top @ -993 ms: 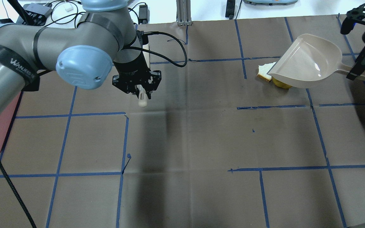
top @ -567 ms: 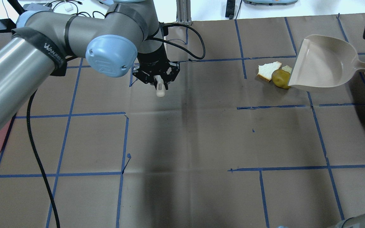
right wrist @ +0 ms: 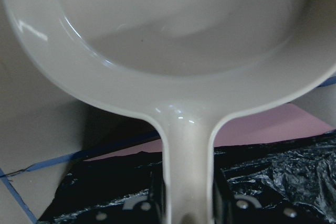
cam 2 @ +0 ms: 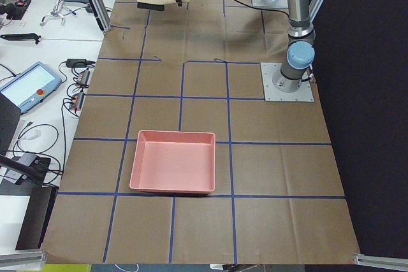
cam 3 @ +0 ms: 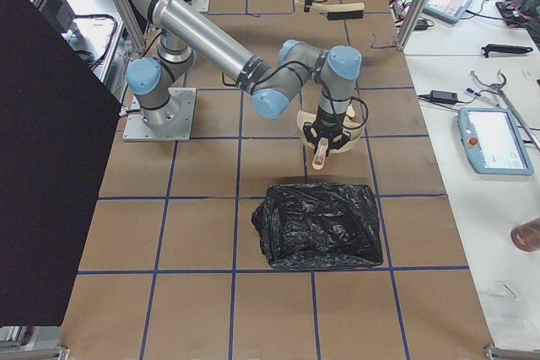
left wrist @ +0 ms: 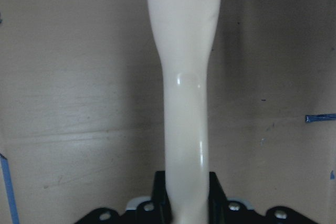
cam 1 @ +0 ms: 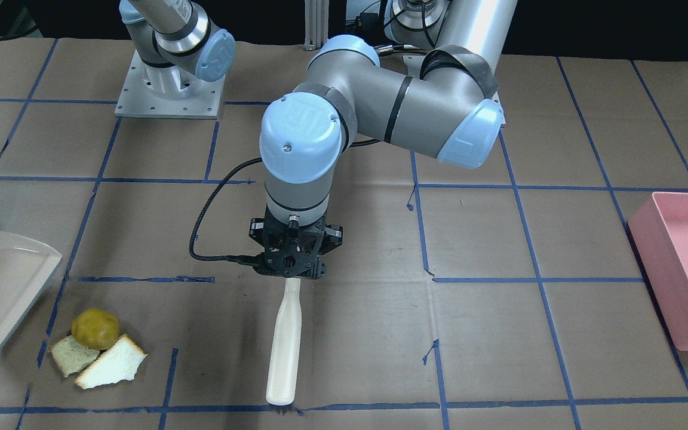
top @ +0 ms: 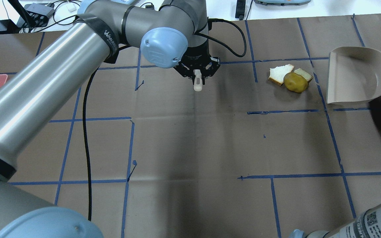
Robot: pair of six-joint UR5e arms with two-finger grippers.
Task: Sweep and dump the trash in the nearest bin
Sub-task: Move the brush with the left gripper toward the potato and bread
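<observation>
The trash lies together on the brown paper: a yellow-brown potato-like lump (top: 295,82), a white slice (top: 279,73) and a pale greenish slice (top: 303,74). They also show in the front view: the lump (cam 1: 95,328), the white slice (cam 1: 112,362) and the greenish slice (cam 1: 73,355). My left gripper (top: 197,74) is shut on a cream-handled brush (cam 1: 284,340), well to the trash's left. My right gripper (right wrist: 184,205) is shut on the handle of the cream dustpan (top: 352,76). The pan's mouth faces the trash, a short gap away.
A pink bin (cam 1: 684,269) stands on the robot's far left side. A bin lined with a black bag (cam 3: 319,223) stands by the right arm, just beyond the dustpan. Blue tape lines cross the paper. Cables and devices lie beyond the far edge.
My left arm carried the brush rightward toward the trash. My right arm pulled the dustpan right, off the trash, uncovering the lump and the greenish slice.
</observation>
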